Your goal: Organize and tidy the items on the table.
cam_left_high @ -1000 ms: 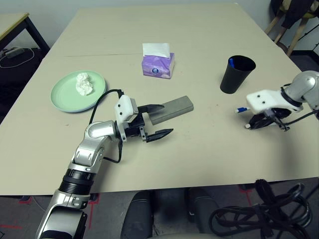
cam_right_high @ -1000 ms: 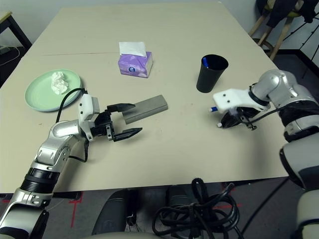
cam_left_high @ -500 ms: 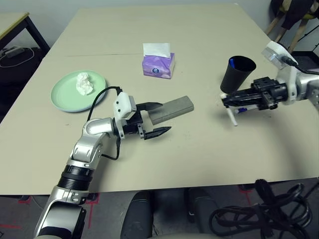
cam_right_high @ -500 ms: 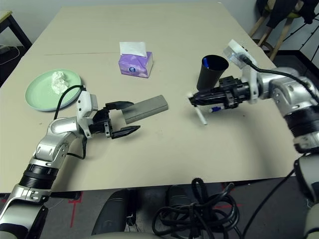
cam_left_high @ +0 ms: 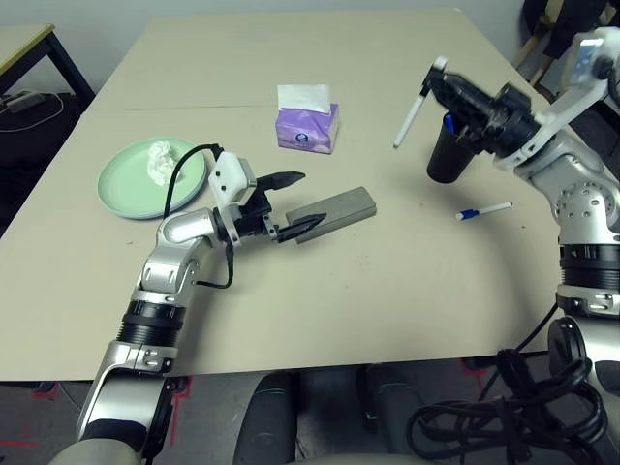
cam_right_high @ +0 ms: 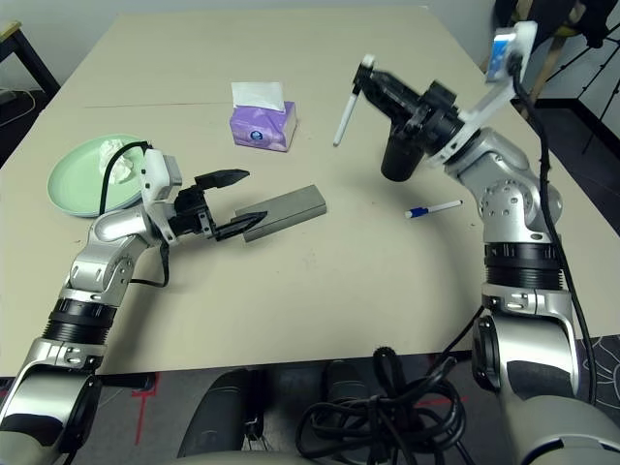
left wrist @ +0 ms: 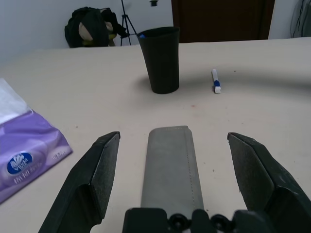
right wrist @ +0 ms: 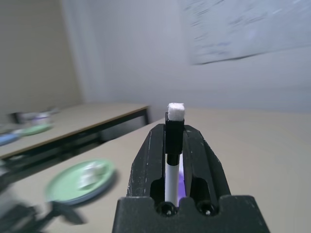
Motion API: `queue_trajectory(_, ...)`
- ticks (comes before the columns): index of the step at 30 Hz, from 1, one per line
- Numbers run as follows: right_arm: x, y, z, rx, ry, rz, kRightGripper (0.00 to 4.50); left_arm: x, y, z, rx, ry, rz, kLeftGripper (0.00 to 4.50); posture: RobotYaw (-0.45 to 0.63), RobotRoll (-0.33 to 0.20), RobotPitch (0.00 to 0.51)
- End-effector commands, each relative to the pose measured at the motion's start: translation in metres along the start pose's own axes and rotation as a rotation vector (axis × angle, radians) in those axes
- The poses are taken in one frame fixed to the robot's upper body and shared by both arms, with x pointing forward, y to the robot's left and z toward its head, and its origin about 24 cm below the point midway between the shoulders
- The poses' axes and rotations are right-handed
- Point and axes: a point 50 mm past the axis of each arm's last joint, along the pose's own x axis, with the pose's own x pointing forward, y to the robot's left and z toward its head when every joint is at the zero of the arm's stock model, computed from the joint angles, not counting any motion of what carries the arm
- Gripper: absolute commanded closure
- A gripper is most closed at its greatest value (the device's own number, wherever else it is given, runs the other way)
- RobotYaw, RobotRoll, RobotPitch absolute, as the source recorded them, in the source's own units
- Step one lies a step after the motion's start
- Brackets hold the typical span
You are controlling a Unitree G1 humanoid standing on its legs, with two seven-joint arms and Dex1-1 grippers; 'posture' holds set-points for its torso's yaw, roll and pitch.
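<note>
Tidying looks partly done: tissue wad (cam_left_high: 160,158) on green plate (cam_left_high: 131,184), one pen inside black cup (cam_left_high: 453,155). Right gripper (cam_left_high: 438,79) jaws clamp a white pen (cam_left_high: 409,114); left gripper (cam_left_high: 295,204) jaws stand apart above grey case (cam_left_high: 339,210); blue pen (cam_left_high: 483,210) lies loose on counter (cam_left_high: 387,291).

- Large beige table (cam_left_high: 291,320) carried everything.
- Pale green plate (cam_left_high: 131,189) sat near its left edge, crumpled tissue wad (cam_left_high: 160,157) on top.
- Purple tissue box (cam_left_high: 307,126) stood mid-table.
- Grey glasses case (cam_left_high: 339,211) lay nearer the front.
- Black cup (cam_left_high: 448,155) stood to the right; blue-capped pen (cam_left_high: 483,210) lay just in front of it.
</note>
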Motion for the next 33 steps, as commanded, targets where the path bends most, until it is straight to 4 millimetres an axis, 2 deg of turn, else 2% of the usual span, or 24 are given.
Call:
queue_trajectory(1,-0.002,-0.017,-0.003,-0.084,0.001,-0.176,4.18,-0.003,0.002,-0.005,-0.002,0.028,0.008,0.00,0.02,0.000,0.080)
queue_trajectory(12,0.002,-0.029,-0.019,-0.143,0.171,-0.418,4.18,-0.004,0.003,-0.006,-0.025,0.047,0.008,0.00,0.03,0.000,0.080)
queue_trajectory(20,-0.001,-0.034,-0.022,-0.171,0.259,-0.511,4.18,-0.007,0.005,-0.005,-0.018,0.058,0.010,0.00,0.03,0.000,0.078)
queue_trajectory(28,-0.004,-0.034,-0.029,-0.183,0.328,-0.531,4.18,-0.007,0.005,-0.006,-0.020,0.063,0.006,0.00,0.03,0.000,0.077)
queue_trajectory(33,-0.004,-0.032,-0.031,-0.164,0.344,-0.522,2.41,-0.008,0.005,-0.006,-0.020,0.067,0.003,0.00,0.03,0.000,0.075)
